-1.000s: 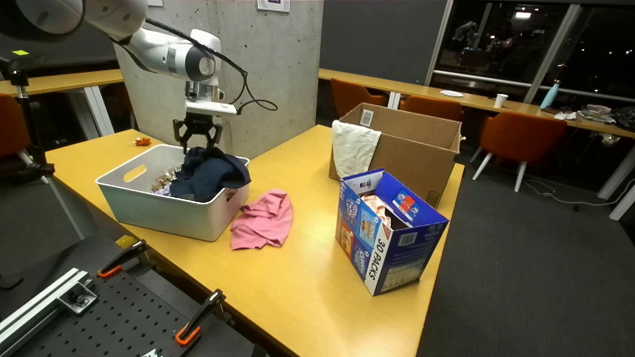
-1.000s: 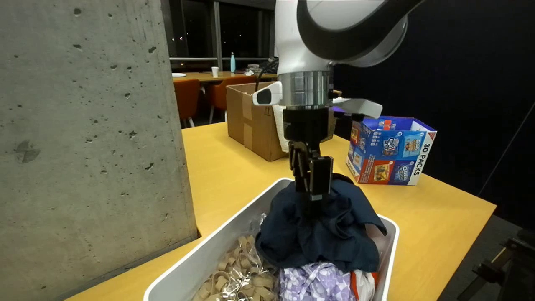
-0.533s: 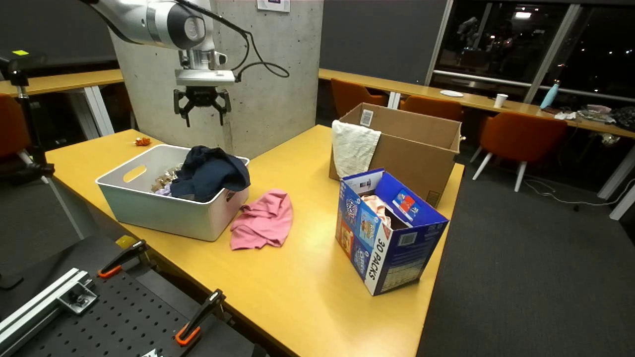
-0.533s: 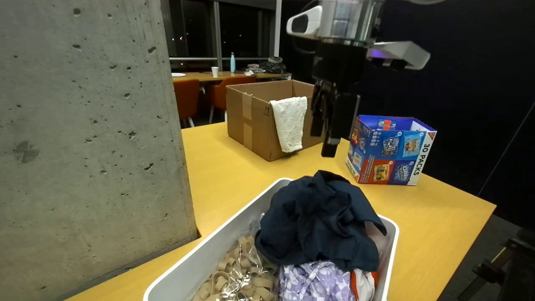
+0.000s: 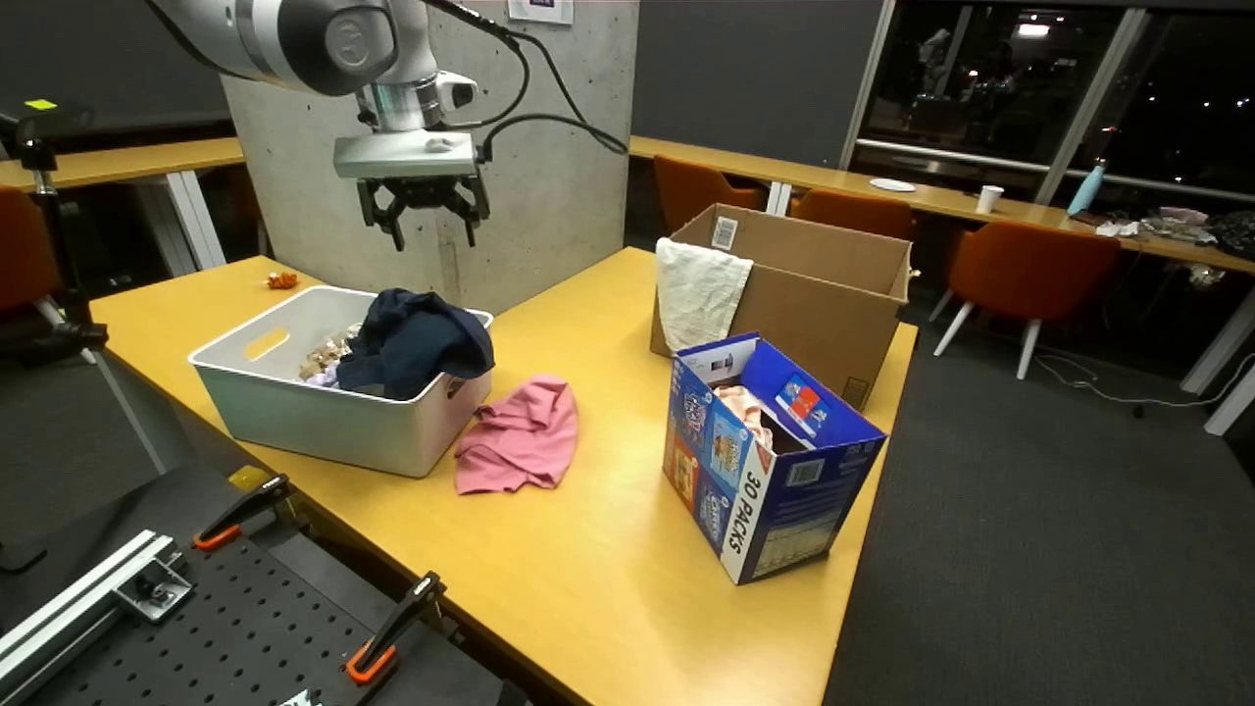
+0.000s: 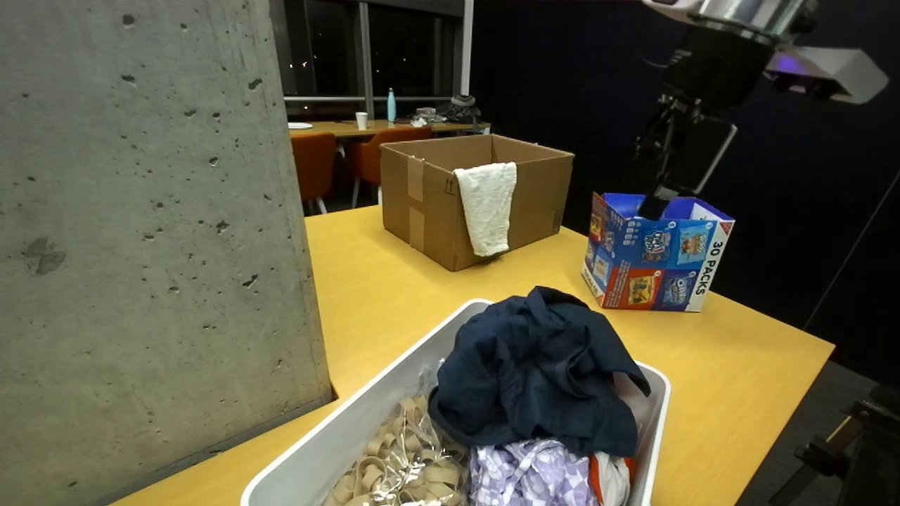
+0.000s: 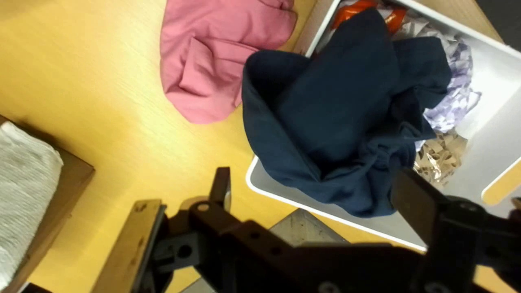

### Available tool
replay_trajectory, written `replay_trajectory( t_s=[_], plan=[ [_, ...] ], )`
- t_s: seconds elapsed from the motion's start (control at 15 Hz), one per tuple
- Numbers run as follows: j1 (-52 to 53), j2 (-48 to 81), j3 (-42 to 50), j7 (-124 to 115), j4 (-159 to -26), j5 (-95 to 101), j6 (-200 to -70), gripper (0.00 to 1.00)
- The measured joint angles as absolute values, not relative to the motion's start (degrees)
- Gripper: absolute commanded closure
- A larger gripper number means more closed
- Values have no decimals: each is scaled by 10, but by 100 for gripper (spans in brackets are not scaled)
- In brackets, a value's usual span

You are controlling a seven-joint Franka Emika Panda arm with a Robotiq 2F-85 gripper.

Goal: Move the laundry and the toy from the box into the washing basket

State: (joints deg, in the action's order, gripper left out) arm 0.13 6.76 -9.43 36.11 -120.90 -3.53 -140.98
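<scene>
A light grey washing basket (image 5: 324, 431) stands on the yellow table, also in the other views (image 6: 659, 429) (image 7: 496, 138). A navy cloth (image 5: 417, 343) lies heaped in it, partly over its rim (image 6: 534, 372) (image 7: 342, 101). A purple-white cloth (image 6: 531, 474) and a bag of tan loops (image 6: 408, 457) lie beside the navy cloth. A pink cloth (image 5: 520, 436) lies on the table against the basket (image 7: 211, 77). A brown box (image 5: 814, 324) has a white cloth (image 5: 698, 289) over its rim; its inside is mostly hidden. My gripper (image 5: 434, 241) is open and empty above the basket (image 6: 654, 207) (image 7: 313, 183).
A blue snack box (image 5: 814, 510) with a peach cloth (image 5: 745, 412) inside stands near the table's edge. A small orange item (image 5: 281, 280) lies behind the basket. A concrete pillar (image 6: 162, 246) rises beside the table. Clamps (image 5: 397, 628) hold a black board at the front.
My gripper has risen off the navy cloth, leaving it in the basket. It has since turned and moved sideways, to the right in both exterior views. The cloths and boxes have not moved.
</scene>
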Motion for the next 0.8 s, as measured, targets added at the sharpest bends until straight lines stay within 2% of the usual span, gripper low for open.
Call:
replay_trajectory(
  t_s=[0.33,0.8],
  plan=[
    [-29,1,-44,468,-1358,-157,-1491,0],
    [-31,-2,12,592,-1405,-271,-1498,0]
  ],
)
